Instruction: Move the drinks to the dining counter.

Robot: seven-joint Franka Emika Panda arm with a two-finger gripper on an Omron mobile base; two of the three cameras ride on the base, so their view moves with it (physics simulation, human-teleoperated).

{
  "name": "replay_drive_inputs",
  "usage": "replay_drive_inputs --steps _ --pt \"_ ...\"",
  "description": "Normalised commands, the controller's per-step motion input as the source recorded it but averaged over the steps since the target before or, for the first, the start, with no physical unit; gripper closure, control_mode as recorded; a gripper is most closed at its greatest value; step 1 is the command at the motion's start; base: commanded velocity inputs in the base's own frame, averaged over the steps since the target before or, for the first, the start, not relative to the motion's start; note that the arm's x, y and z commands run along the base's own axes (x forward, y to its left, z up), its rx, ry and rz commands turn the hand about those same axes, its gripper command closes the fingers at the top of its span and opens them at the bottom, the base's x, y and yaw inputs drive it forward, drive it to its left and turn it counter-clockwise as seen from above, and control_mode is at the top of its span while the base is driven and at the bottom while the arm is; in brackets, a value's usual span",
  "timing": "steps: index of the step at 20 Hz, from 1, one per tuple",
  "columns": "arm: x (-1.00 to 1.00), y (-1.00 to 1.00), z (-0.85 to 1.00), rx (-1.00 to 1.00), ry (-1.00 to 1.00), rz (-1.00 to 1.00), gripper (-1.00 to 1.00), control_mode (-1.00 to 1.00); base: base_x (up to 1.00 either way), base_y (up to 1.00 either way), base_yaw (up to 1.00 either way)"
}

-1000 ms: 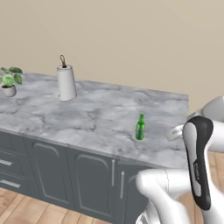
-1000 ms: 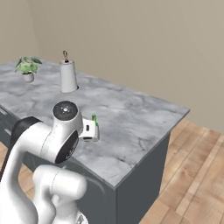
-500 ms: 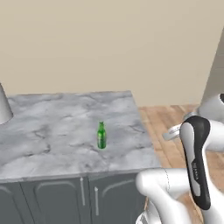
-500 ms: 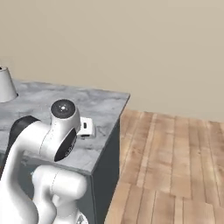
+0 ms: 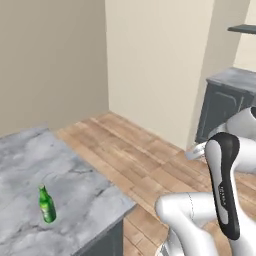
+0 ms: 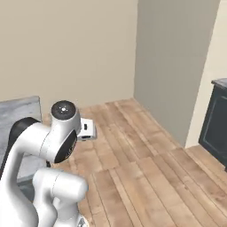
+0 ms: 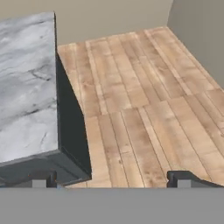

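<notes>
A small green glass bottle (image 5: 46,204) with a narrow neck stands upright on a pale grey-veined marble counter (image 5: 30,165), close to its near right corner. I cannot tell whether this slab is the dining counter. In the hand view my gripper (image 7: 111,178) hangs open and empty, its two dark fingertips (image 7: 41,177) set wide apart. It sits above wooden floor, just off the corner of the marble counter (image 7: 26,87). My arm is folded up close over the base, well away from the bottle.
Wooden plank floor (image 6: 146,164) stretches ahead to beige walls meeting in a corner. A dark grey cabinet with a grey top (image 5: 225,97) stands at the far right. The counter's dark side panel (image 7: 72,131) drops to the floor.
The whole picture has swung: the base has turned right, away from the counter. The counter and bottle now sit at the left edge. The gripper stays open.
</notes>
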Motion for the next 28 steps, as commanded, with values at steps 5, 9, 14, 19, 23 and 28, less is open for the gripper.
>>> replay_drive_inputs --steps 5,9,14,19,23,28 --pt "0.00 0.00 0.00 0.00 0.00 0.00 -1.00 1.00 0.00 0.00 -1.00" --pt "0.00 0.00 0.00 0.00 0.00 0.00 -1.00 1.00 0.00 0.00 -1.00" --pt "0.00 0.00 0.00 0.00 0.00 0.00 -1.00 1.00 0.00 0.00 -1.00" --pt "0.00 0.00 0.00 0.00 0.00 0.00 -1.00 1.00 0.00 0.00 -1.00" --pt "0.00 0.00 0.00 0.00 0.00 0.00 -1.00 1.00 0.00 0.00 -1.00" --pt "0.00 0.00 0.00 0.00 0.00 0.00 -1.00 1.00 0.00 0.00 -1.00"
